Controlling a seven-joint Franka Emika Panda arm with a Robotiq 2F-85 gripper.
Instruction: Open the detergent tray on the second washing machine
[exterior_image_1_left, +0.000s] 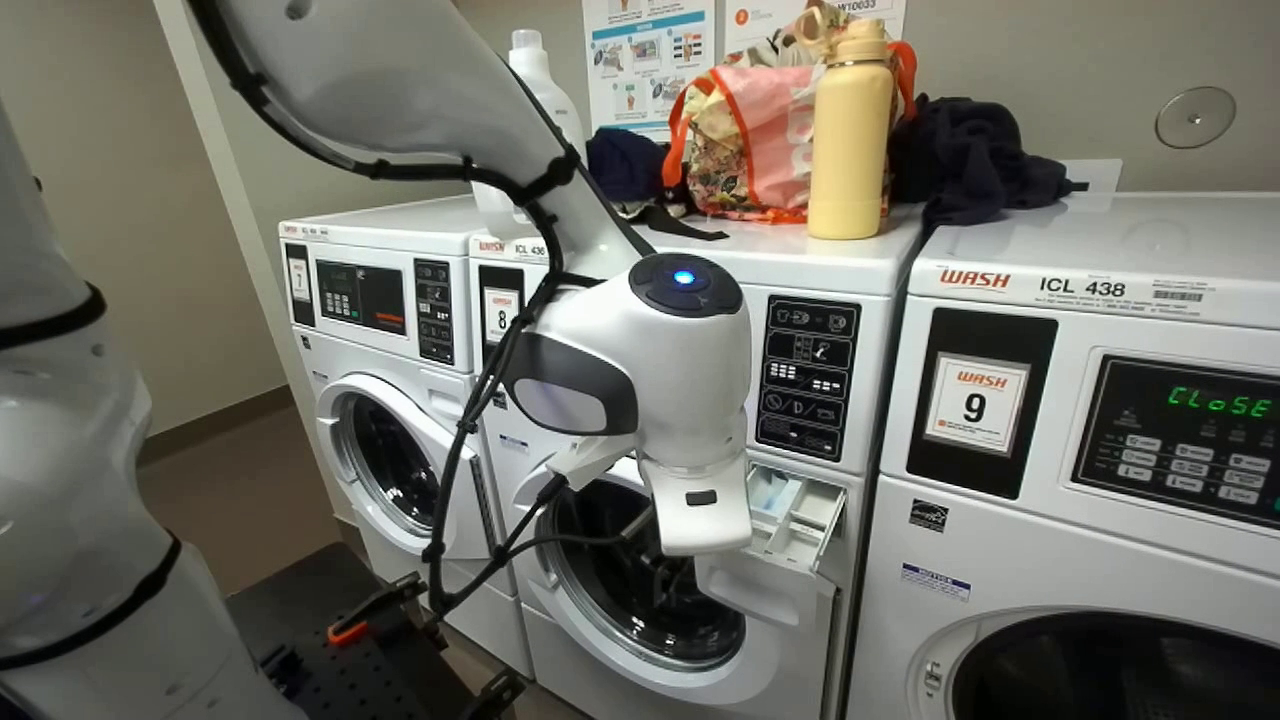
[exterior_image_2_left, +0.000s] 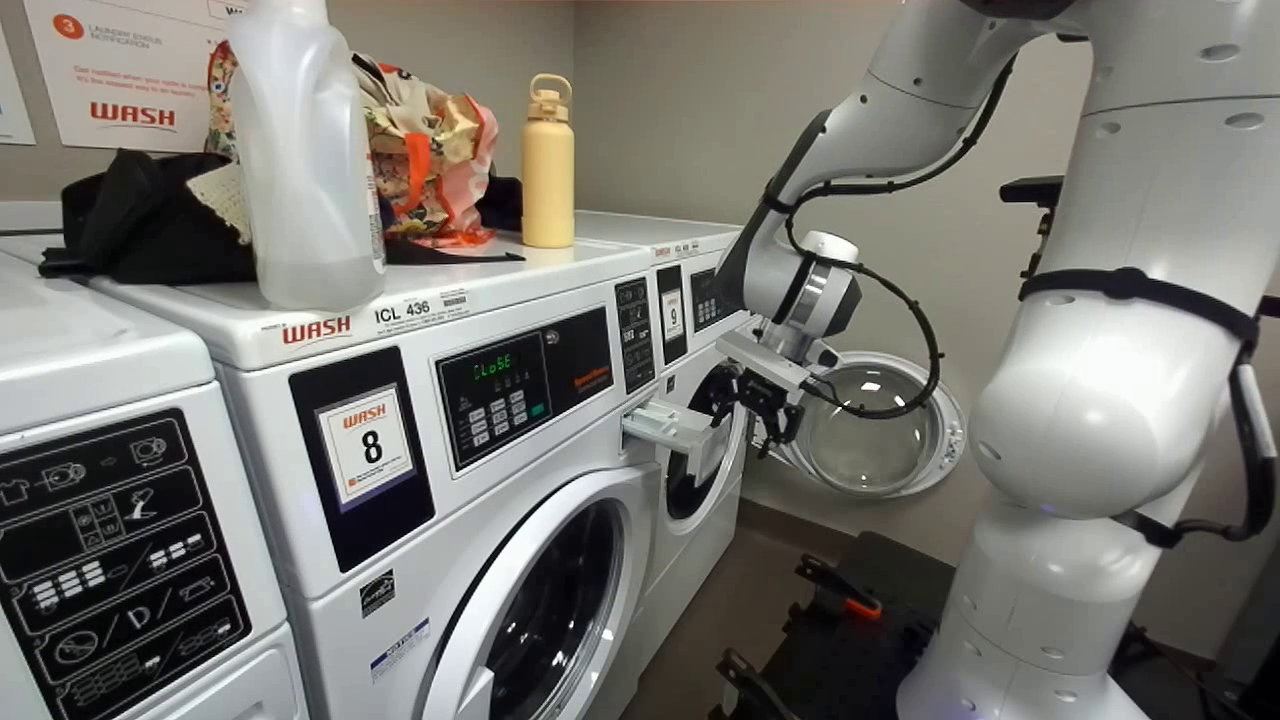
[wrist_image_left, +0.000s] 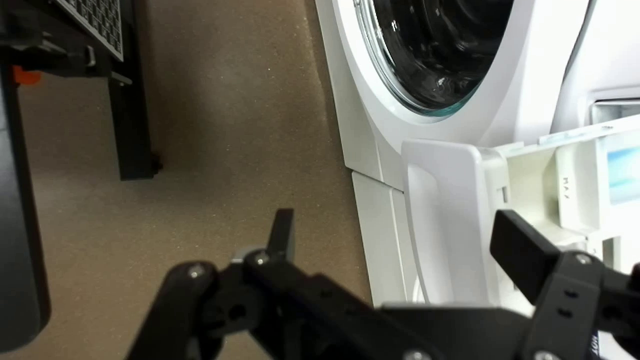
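The pincer (wrist_image_left: 396, 220) has its fingers (wrist_image_left: 522, 245) spread wide apart, clamped on nothing. Between them, in the wrist view, lies the front of the detergent tray (wrist_image_left: 450, 225); one finger covers part of the tray just behind that front, and whether it touches I cannot tell. The task looks barely begun; the tray juts well out. It has not reached its stop; most of its travel still remains. The tray is white, with a shallow recess (wrist_image_left: 425, 210) in its front and compartments (wrist_image_left: 577, 187) behind, one marked MAX, another showing a blue patch (wrist_image_left: 623, 172). Farther from the pincer, behind the tray, is the tray's own washing machine (exterior_image_2_left: 430, 550), bearing the 8 card (exterior_image_2_left: 365, 445).
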